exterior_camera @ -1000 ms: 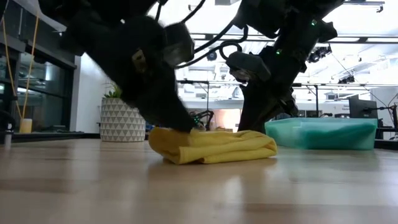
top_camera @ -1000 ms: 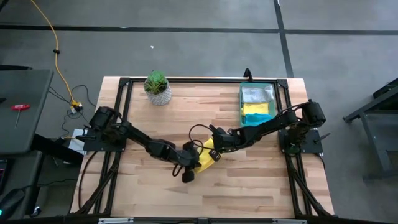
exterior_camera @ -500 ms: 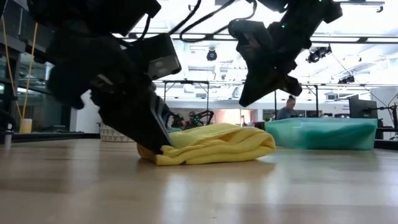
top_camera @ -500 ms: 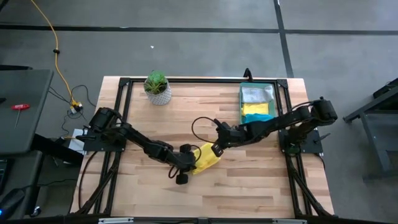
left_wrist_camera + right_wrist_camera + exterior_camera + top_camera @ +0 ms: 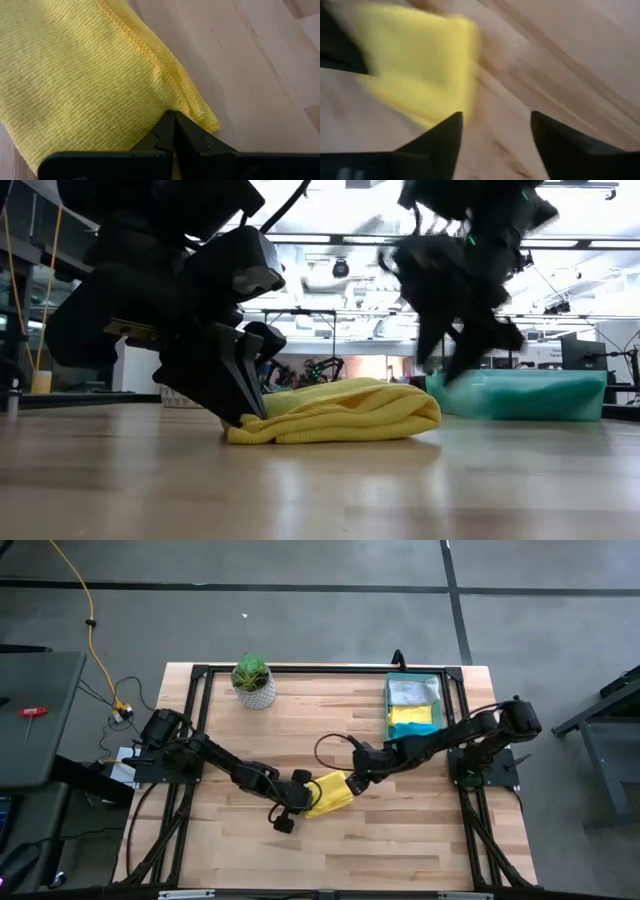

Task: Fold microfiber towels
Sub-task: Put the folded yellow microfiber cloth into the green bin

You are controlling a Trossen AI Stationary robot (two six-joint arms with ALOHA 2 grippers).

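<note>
While the yellow towel is lying folded on the wooden table, we are keeping our left gripper clenched on its near edge. In the left wrist view the two fingers are meeting with no gap and are pinching the stitched hem of the cloth right at their tips. We judge that this grip is pinning the fold in place, so that the layers are not springing open. The towel is spreading away from this gripper, toward our other arm, and its bulk is resting flat on the wood.

Just beyond the far end of the towel, our right gripper is hanging released. In the right wrist view its jaws are standing apart with only bare table between them, and the yellow cloth is lying ahead of them, not touched. In the low view this gripper is hovering above the table, clear of the cloth, so we are thinking that it is free for the next pinch.

Farther off, past the right gripper, the green tray is holding other towels, one yellow, one pale and one blue. At the far edge the small plant is standing well apart from both grippers.
</note>
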